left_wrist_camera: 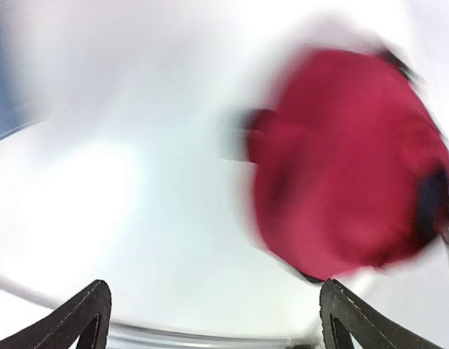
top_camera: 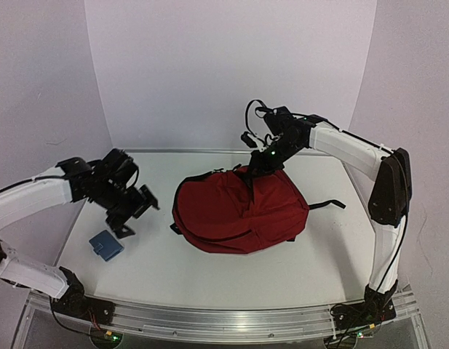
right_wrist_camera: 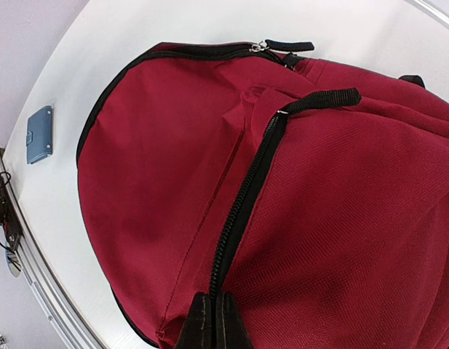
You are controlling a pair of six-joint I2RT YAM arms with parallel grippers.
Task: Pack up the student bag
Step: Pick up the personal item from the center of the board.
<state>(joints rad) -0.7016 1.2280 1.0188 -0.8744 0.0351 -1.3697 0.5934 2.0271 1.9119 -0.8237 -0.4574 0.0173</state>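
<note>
White backdrop and a white worktop [top_camera: 209, 273] frame the scene, with the dark red student bag [top_camera: 239, 211] lying near the middle, front panel up.

My right end effector [top_camera: 257, 169] is pinched fully closed at the far top of the bag. From its wrist camera, the tips sit right on the black zip [right_wrist_camera: 242, 203] that runs up the front pocket. Whether a zip pull is actually caught between them, I cannot tell.

My left end effector [top_camera: 129, 211] is spread wide and holds nothing. It hangs above the worktop to the left of the bag, near the small blue case [top_camera: 105, 245]. Its wrist view is blurred, but both dark fingers [left_wrist_camera: 86, 313] stand far apart at the lower corners.

The zip at my right end effector is open, its edge lifted to hold the bag open.

The chief risk is the soft fabric. If my right end effector pulls along the zip with nothing pinning the bag, the whole bag may lift or slide rather than stay open. A weak pinch could also slip off. The case lies close to the near left edge, so a careless approach could push it off the worktop.

No brand, label or writing is legible on the bag or the case.
</note>
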